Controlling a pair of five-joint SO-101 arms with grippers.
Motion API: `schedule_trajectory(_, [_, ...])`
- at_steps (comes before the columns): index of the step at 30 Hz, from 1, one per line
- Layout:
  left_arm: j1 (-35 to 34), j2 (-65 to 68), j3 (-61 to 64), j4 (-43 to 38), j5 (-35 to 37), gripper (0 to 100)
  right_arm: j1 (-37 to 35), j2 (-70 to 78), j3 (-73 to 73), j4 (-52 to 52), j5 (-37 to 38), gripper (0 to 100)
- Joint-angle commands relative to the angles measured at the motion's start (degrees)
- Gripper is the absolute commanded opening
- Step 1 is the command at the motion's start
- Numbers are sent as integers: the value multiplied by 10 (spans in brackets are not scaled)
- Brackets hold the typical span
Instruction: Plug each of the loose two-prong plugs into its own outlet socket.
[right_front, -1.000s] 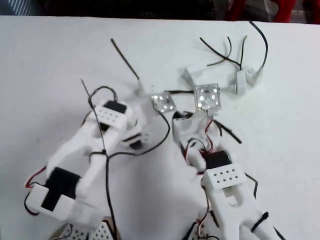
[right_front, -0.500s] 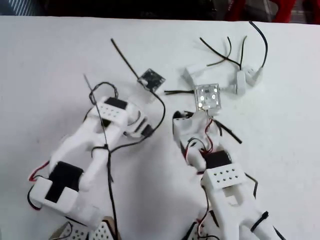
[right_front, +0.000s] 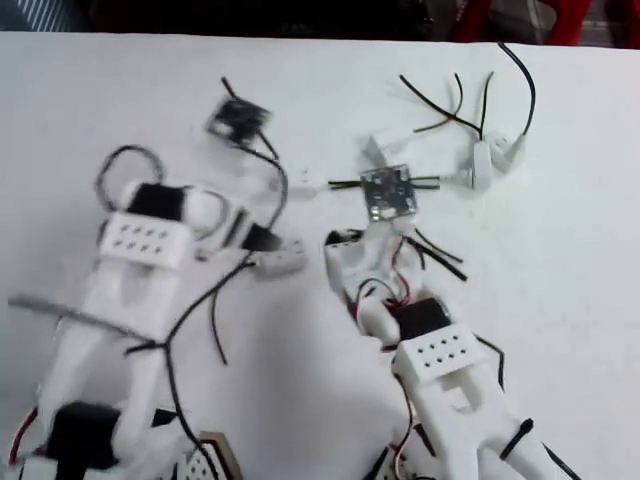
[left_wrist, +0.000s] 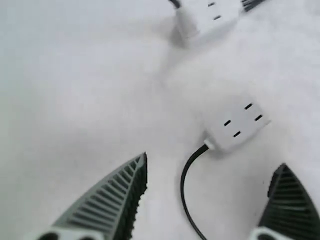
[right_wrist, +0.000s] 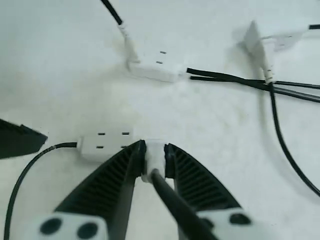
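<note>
The right wrist view shows the right gripper (right_wrist: 155, 146) with fingers pinched on a white plug (right_wrist: 155, 161) just right of an outlet socket (right_wrist: 105, 142), the left wrist view the left gripper (left_wrist: 213, 161) with fingers wide apart, empty, facing that socket, and the high view a second plug (right_front: 484, 165) far right.

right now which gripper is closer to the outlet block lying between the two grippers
Right. The right gripper, shut on a white plug, sits right beside the outlet block; the open left gripper is a gap away.

Robotics lab or workshop, most likely. White bench (right_front: 80, 120) carries two white arms (right_front: 130, 270), loose wiring (right_front: 385, 285) exposed.
</note>
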Motion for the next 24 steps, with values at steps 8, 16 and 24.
schedule_trajectory(8, [-113,-138,239,-129,31,377,-87,186,-179,45,-45,17])
schedule_trajectory(16, [-136,-179,345,-222,49,377,-88,304,-236,45,-43,17])
schedule_trajectory(24, [-137,-179,351,-220,49,377,-64,312,-235,15,-25,17])
